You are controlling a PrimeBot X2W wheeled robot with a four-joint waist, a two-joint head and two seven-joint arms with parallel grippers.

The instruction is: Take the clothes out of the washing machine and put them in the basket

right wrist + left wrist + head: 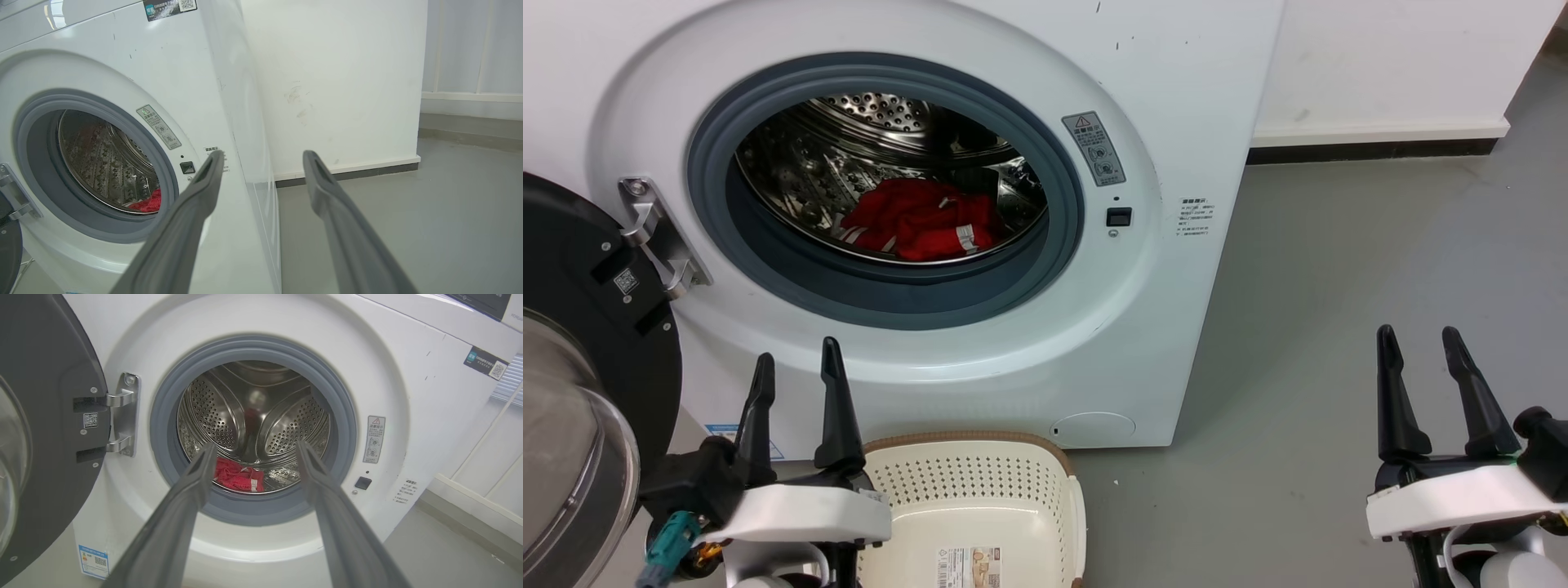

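step: reach clothes (920, 220) | clothes: in washer (1176, 98) drum (866, 110), 6 o'clock | basket (980, 482): floor (1339, 327) at washer's foot | left end effector (797, 349): open, empty | right end effector (1419, 330): open, empty | advice: left enters centrally, dips low, pinches heap's top fold

The cream perforated plastic basket (980, 482) runs off the head view's bottom edge. The grey rubber rim (165, 212) hides only the lower edge of the red fabric clothes (149, 202).

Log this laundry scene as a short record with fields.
washing machine: door open at the left
clothes: red heap inside, low in the drum
basket: on the floor before the machine, no clothes seen inside
left gripper: open, empty, at the basket's left in head view
right gripper: open, empty, off to the machine's right
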